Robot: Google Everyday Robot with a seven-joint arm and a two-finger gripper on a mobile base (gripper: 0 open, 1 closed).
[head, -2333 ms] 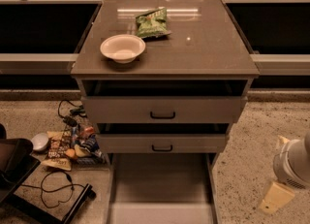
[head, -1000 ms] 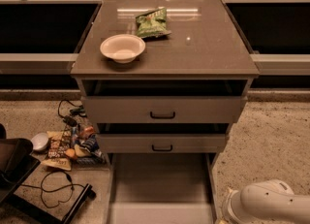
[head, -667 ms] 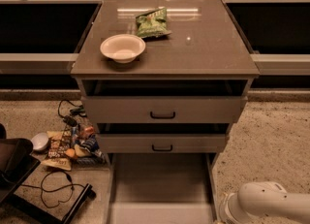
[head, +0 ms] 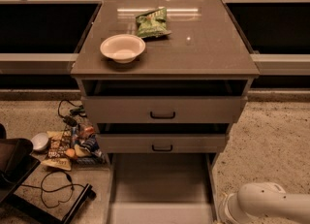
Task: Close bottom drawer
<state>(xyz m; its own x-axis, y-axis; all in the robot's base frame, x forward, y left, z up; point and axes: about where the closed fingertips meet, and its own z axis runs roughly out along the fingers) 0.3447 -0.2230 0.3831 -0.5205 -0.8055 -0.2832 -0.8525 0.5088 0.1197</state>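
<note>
Since the earliest frame the arm [head: 266, 202] has swung low and leftward, ending just right of the bottom drawer [head: 162, 182], which stands fully pulled out. That probably sets up a push on its front. The gripper is out of view below, so I cannot tell its state.

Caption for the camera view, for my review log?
Bottom drawer pulled far out below a cabinet holding bowl and snack bag; arm at lower right, gripper out of view.

arm [head: 273, 202]: white, smooth, rounded tube | end: ringed collar | tool: out of frame, lower right
</note>
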